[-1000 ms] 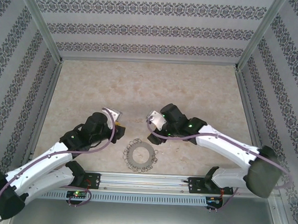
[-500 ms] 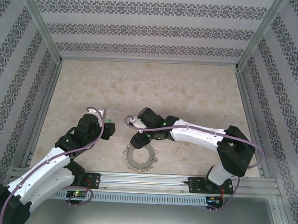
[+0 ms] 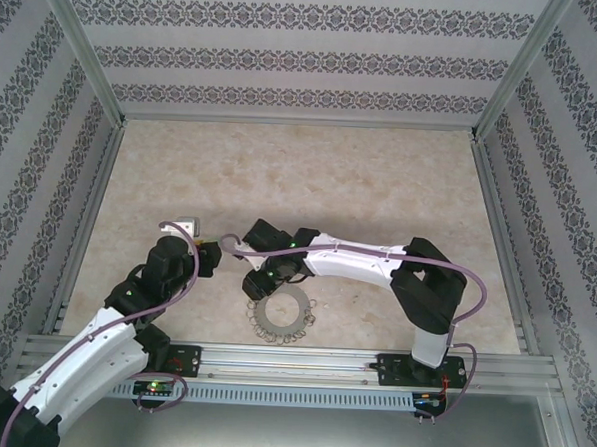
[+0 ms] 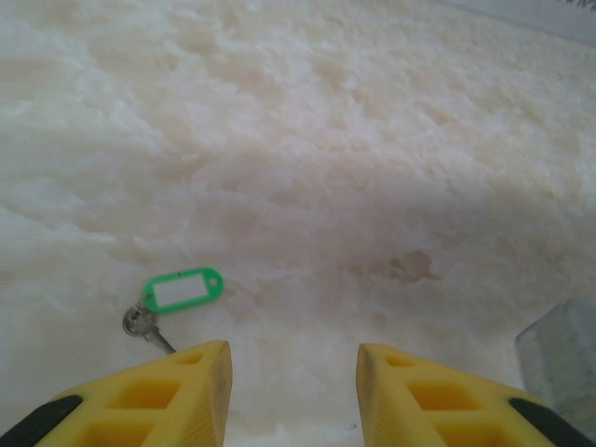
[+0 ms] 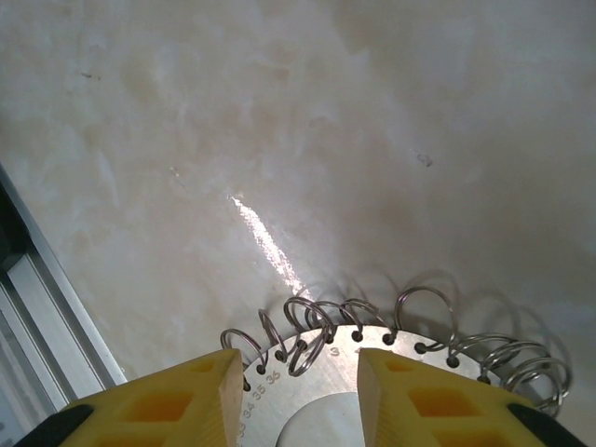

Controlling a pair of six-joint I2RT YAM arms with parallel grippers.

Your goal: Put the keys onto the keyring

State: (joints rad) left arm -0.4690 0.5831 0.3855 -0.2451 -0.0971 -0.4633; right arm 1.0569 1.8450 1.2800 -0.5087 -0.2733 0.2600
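Note:
A key (image 4: 140, 323) with a bright green tag (image 4: 182, 289) lies flat on the marble table in the left wrist view, just ahead and left of my left gripper (image 4: 293, 368). That gripper is open with only bare table between its yellow fingers (image 4: 186, 391). The keyring (image 3: 266, 312) is a flat metal disc fringed with wire loops, near the front rail. My right gripper (image 5: 299, 368) hangs over its upper-left rim, beside my left gripper (image 3: 214, 257). It is open, its fingers (image 5: 186, 396) straddle the keyring (image 5: 335, 358) and its loops without touching them.
An aluminium rail (image 3: 291, 361) runs along the table's near edge, close in front of the keyring, and shows at the left of the right wrist view (image 5: 37, 317). Frame posts and patterned walls close in the table. The two wrists are close together.
The right arm has swung left and lowered its gripper onto the keyring's rim, with its jaws narrower. The left arm has drawn back to the left, away from the ring.

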